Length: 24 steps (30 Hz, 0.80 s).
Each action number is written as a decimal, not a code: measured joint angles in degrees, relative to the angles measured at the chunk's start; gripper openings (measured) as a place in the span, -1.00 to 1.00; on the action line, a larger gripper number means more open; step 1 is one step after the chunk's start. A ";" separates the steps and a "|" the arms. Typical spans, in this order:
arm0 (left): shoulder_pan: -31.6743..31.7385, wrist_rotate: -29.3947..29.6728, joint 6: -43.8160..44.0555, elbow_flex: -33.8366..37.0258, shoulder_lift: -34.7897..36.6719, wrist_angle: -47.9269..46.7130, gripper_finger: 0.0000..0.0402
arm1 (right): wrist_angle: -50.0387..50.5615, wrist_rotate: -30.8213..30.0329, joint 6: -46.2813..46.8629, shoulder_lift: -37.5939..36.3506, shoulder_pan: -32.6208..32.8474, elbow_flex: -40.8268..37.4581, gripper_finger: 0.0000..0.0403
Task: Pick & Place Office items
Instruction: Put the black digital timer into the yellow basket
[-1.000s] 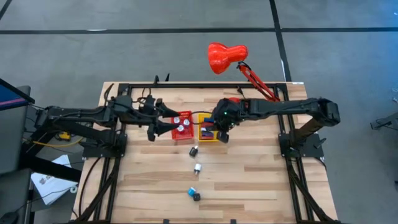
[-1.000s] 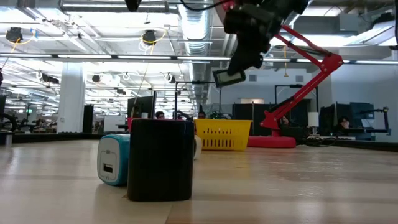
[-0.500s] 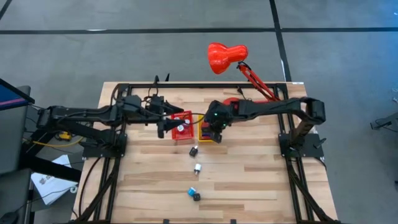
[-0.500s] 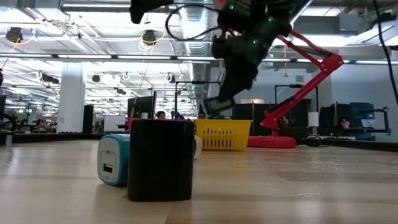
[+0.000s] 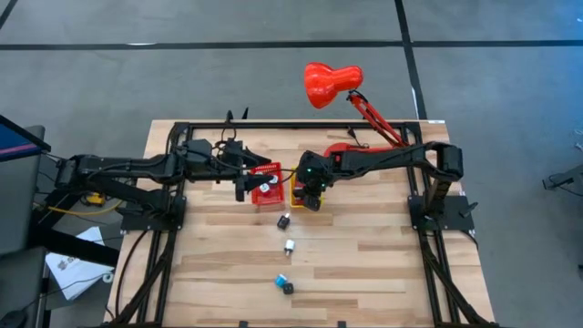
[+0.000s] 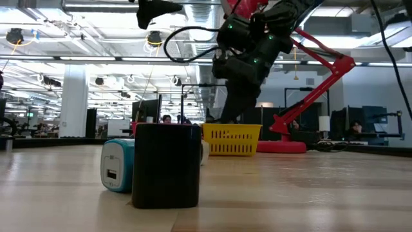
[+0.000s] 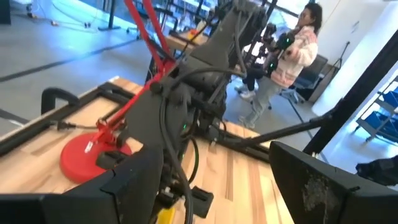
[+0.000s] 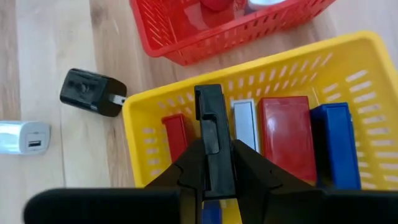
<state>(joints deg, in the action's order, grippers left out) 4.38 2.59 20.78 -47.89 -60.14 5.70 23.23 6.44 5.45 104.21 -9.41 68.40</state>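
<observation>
- Office items are lying in two places: several flat red, white and blue pieces are standing on edge inside the yellow bin (image 8: 323, 68), and four loose pieces are trailing from the bins toward the tabletop's (image 5: 383, 264) front edge.
- Among the loose ones, a black adapter (image 8: 92, 93) is lying just outside the yellow bin's wall, with a white charger (image 8: 22, 137) near it; a light blue piece (image 6: 117, 165) and a black block (image 6: 166, 165) are sitting touching each other closest to the front edge.
- The right gripper (image 8: 210, 140) is reaching down over the yellow bin, its jaws standing nearly closed and pinching a narrow black piece (image 8: 209, 118) upright above the bin's contents.
- The left gripper (image 5: 242, 185) is hanging just beside the red bin (image 5: 267, 185), on the side away from the yellow bin, its jaws spread wide and holding nothing.
- The red desk lamp (image 5: 332, 82) is leaning out past the tabletop's back edge.
</observation>
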 joint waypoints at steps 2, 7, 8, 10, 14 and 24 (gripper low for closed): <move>0.00 0.00 0.02 0.04 -0.03 -0.50 0.44 | -0.21 0.00 -0.02 0.10 0.00 0.00 -0.74; 0.00 0.00 0.02 0.04 -0.28 -0.35 0.44 | -1.10 -0.07 0.00 0.08 -0.04 0.00 -0.74; 0.00 0.00 0.02 0.04 -0.26 -0.30 0.44 | -1.21 -0.09 0.00 0.08 -0.04 0.00 -0.74; 0.00 0.00 0.02 0.04 -0.26 -0.37 0.44 | -1.31 -0.09 0.03 0.08 -0.04 0.00 -0.74; 0.00 0.00 0.02 0.04 -0.26 -0.35 0.44 | -1.46 -0.10 0.11 0.06 -0.04 0.17 -0.74; 0.07 0.00 0.02 0.04 -0.26 -0.36 0.44 | 0.08 -1.99 -0.86 0.04 -0.09 0.39 -0.74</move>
<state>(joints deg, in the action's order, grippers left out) 4.45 2.59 20.80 -47.86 -60.40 5.34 23.31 4.45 4.60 104.25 -9.50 68.79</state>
